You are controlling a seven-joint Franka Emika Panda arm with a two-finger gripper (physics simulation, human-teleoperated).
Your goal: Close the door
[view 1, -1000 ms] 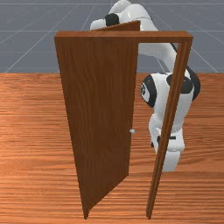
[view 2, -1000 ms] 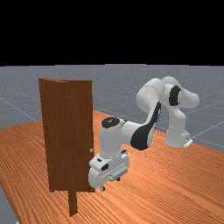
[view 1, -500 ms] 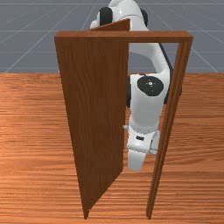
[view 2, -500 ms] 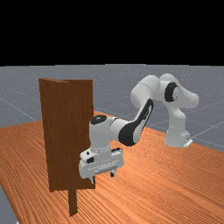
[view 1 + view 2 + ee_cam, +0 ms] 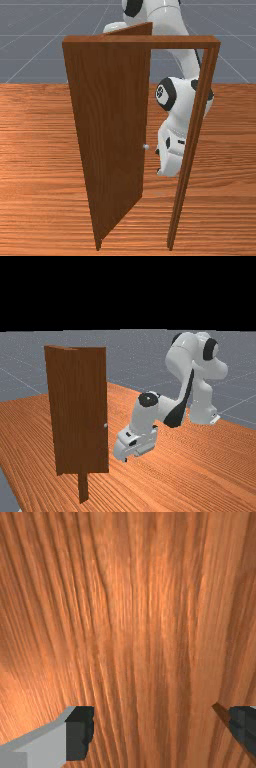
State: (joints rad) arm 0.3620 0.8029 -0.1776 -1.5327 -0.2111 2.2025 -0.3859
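Beside the gripper [image 5: 158, 161], toward the front view's left, stands the door [image 5: 112, 125], ajar with its long axis upright. Its free edge is the part nearest the gripper, and the knob [image 5: 146, 147] there sits near the gripper but clear of it. Toward the front view's right of the gripper runs 1 upright frame post [image 5: 189, 155], which I judge the free edge must swing to meet.

From the far view, the door lies to the far view's left of the gripper, with a small gap between the 2.

Under the gripper, the wrist view has the surface [image 5: 135, 612], and the 2 fingers [image 5: 80, 732] are spread apart with nothing held. A thin dark strip runs beside 1 of them; I cannot tell what it is.

As I judge it, the gripper is on the side the door must swing toward, so a straight push from here would open it wider. Closing calls for reaching past the free edge to the door's other face, then sweeping toward the post; clipping the knob is the risk.
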